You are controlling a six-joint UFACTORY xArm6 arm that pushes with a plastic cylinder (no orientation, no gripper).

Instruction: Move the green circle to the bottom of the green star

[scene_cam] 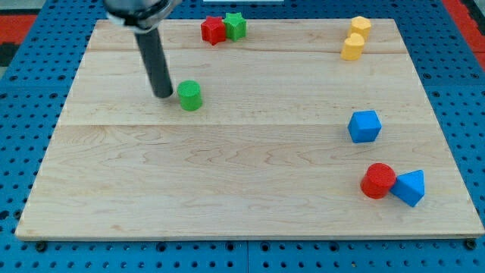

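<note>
The green circle (190, 95) is a short green cylinder on the wooden board, left of centre in the upper half. The green star (236, 26) sits near the view's top edge, touching a red star (214, 30) on its left. My tip (164, 95) is the lower end of the dark rod, right next to the green circle on its left side, about level with it. The green circle lies below and to the left of the green star.
Two yellow blocks (361, 27) (352, 48) stand at the top right. A blue cube (364, 126) is at the right. A red cylinder (377, 181) touches a blue triangular block (410, 187) at the bottom right. The board's (227, 182) edges border blue pegboard.
</note>
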